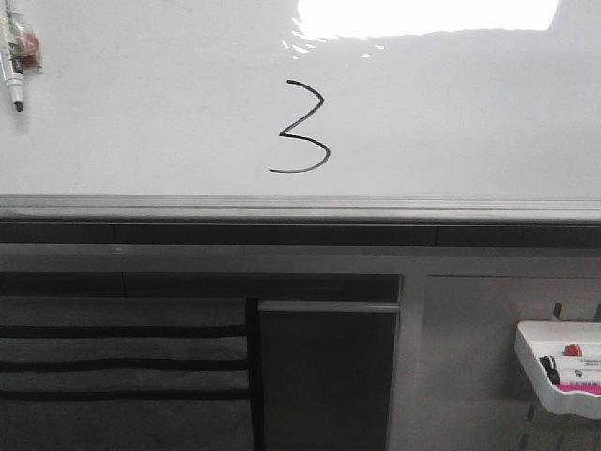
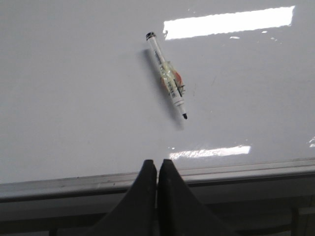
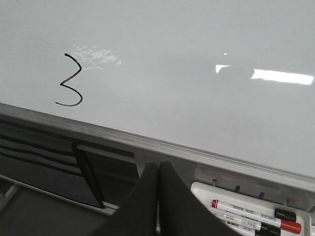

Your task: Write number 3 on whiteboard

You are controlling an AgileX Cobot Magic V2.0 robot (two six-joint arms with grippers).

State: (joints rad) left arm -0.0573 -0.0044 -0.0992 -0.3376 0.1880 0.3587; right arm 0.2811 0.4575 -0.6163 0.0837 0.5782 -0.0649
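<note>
Left gripper (image 2: 157, 169): black fingers pressed together, nothing between them; held off the board, over its lower grey rail.

Right gripper (image 3: 158, 172): black fingers likewise pressed together and empty; held below the board edge, above the marker tray.

Marker (image 2: 167, 74): white barrel, black tip uncapped, a clear fitting with orange inside wrapped round its middle. Lies against the board surface, well apart from the left gripper; in the front view it sits at the board's upper left corner. What holds it there cannot be told.

Whiteboard (image 1: 470, 113): large, glossy, white, with bright light glare along the top and a grey metal rail at its lower edge.

Number 3 (image 1: 301, 129): thin black line, angular top, rounded lower loop ending in a flat tail. Sits near the board's middle, just above the rail. Appears complete and legible.

Marker tray (image 1: 540, 371): small, white, mounted below the board at right; holds red-capped and black-capped markers.

Step in hand, by judgement: writing done, marker put down, both arms clear. Next move calls for nothing beyond keeping the arms off the ink; a brush against it could smear the digit.
</note>
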